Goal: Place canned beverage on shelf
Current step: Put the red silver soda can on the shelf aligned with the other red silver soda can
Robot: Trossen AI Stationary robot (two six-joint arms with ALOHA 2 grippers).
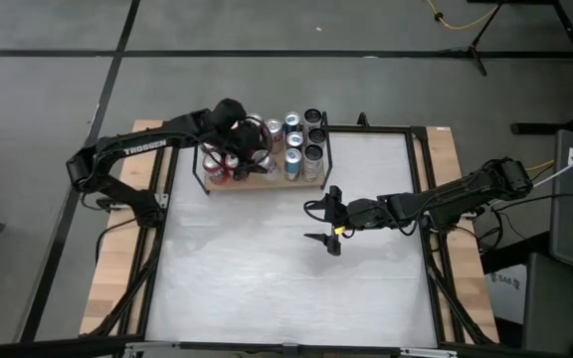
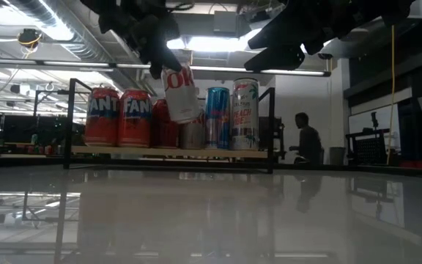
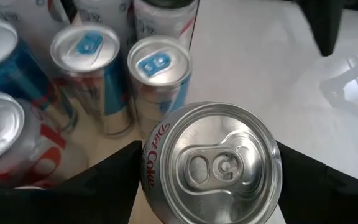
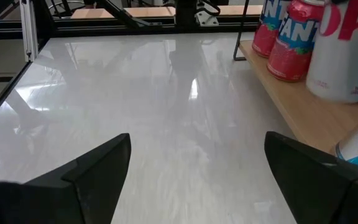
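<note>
Left gripper (image 3: 210, 180) jaws pinch Diet Coke can (image 3: 211, 163) sides above shelf (image 1: 267, 181); rigid, slick, dentable; right gripper (image 1: 330, 221) spread

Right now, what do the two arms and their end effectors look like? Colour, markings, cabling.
Both arms are dark, near black, built of jointed segments. The left arm carries white TROSSEN lettering along its link. The right arm has black cables trailing near its wrist and a small yellow spot by the right end effector, which has two slim dark fingers. The left end effector shows wide, flat black fingers.
</note>
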